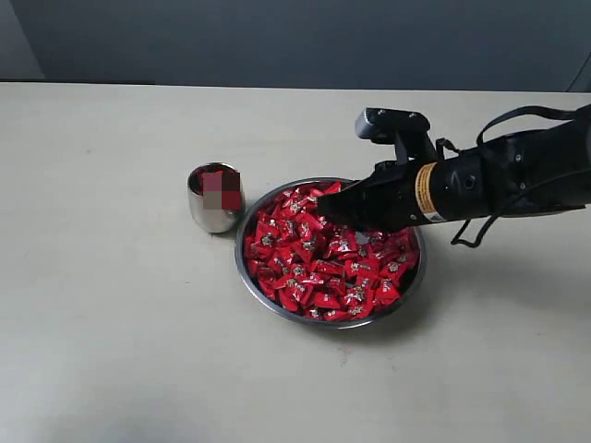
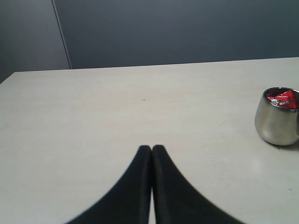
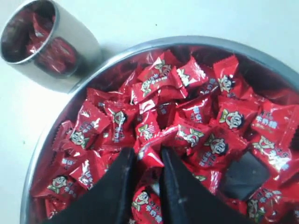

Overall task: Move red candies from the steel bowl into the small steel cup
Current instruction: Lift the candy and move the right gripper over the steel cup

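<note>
- Right gripper (image 3: pixel 148 156) pinches one of the candies (image 1: pixel 319 263) in the bowl (image 1: pixel 242 258), middle of desk (image 1: pixel 111 351); cup (image 1: pixel 209 218) just beside.
- Left gripper (image 2: pixel 152 149) closed, empty.
- Judged light, slick, crinkly: grip the body, not wrapper ends.

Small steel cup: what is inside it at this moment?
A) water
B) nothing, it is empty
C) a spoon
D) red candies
D: in the left wrist view, red candies lie just inside the rim of the small steel cup, and the right wrist view also shows red wrappers filling its inside.
</note>
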